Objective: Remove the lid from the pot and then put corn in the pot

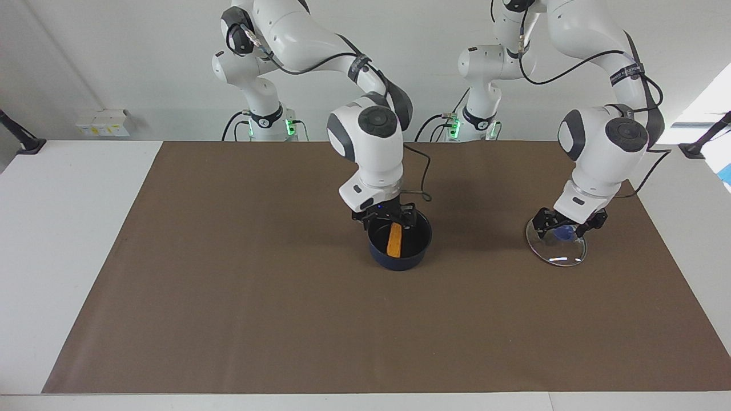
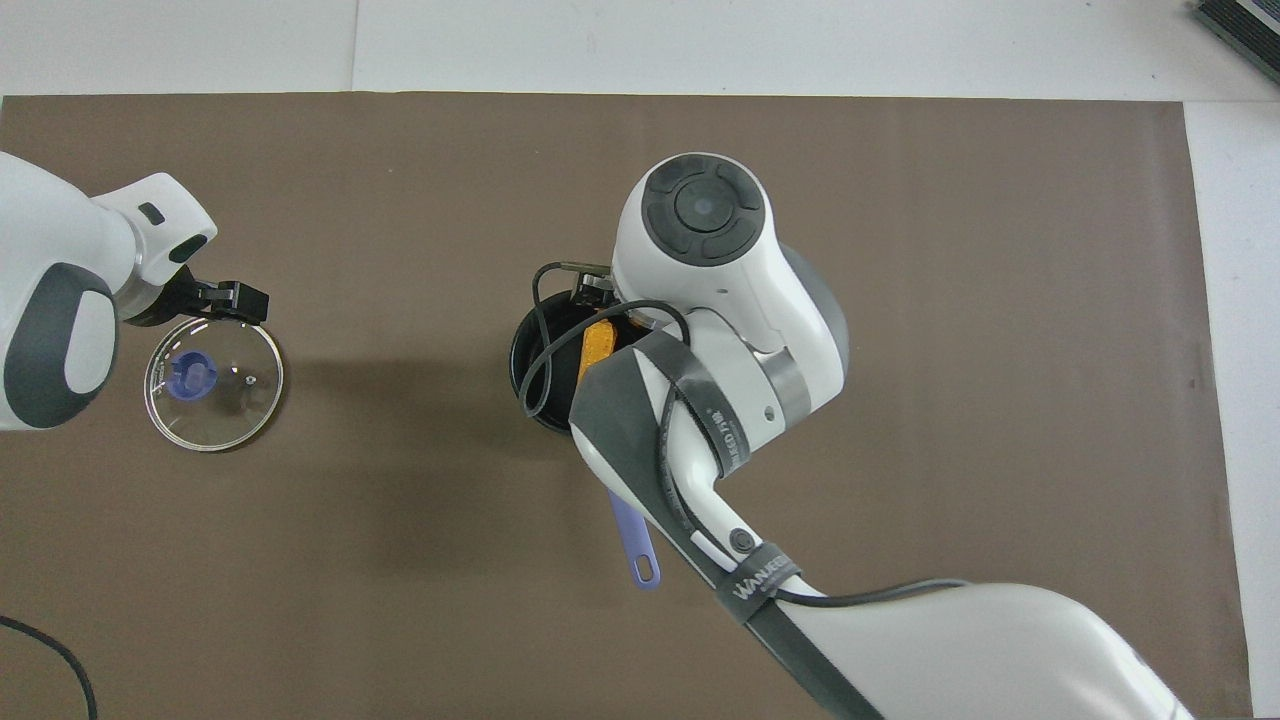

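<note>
The dark blue pot stands mid-table, and its long handle points toward the robots. The orange corn lies inside it, one end leaning up against the wall nearer to the robots. It also shows in the overhead view. My right gripper is open well over the pot's rim, above the corn's upper end. My right arm hides much of the pot from above. The glass lid lies flat on the mat toward the left arm's end. My left gripper is open well above the lid's blue knob.
A brown mat covers most of the white table. Small white boxes sit at the robots' edge toward the right arm's end. Black camera stands are clamped at both ends of the table.
</note>
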Available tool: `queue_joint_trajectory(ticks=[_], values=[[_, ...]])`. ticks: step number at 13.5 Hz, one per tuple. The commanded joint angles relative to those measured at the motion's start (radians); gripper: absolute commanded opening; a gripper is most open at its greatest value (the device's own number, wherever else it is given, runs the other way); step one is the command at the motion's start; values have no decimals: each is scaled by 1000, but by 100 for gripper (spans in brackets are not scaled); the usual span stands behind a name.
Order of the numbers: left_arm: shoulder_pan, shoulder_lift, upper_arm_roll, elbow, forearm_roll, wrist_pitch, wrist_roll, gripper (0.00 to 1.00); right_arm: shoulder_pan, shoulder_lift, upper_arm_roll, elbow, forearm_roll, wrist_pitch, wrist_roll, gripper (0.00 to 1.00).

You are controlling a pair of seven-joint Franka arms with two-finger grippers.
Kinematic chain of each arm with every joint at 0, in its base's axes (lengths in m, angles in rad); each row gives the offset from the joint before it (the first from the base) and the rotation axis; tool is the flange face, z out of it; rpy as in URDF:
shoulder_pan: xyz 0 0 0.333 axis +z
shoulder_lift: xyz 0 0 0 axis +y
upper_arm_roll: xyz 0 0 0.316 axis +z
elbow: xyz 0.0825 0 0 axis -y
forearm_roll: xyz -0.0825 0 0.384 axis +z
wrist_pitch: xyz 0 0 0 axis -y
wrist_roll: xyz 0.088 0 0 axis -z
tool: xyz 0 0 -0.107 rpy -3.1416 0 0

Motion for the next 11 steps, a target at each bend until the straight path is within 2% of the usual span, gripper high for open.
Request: queue_joint_trajectory(ticks=[1, 3, 7, 11], values=[[-6, -17, 4, 105, -12, -161, 13, 100, -88, -112, 10, -32, -32, -96, -121, 100], [-6, -42, -4, 138, -12, -236, 28, 100, -134, -162, 8, -32, -47, -123, -148, 100], [-6, -121, -14, 139, -14, -313, 28, 100, -226, -276, 11, -29, -38, -194, -183, 100], [-6, -148, -13, 135, -34, -381, 44, 100, -289, -368, 10, -19, -25, -307, -260, 100]])
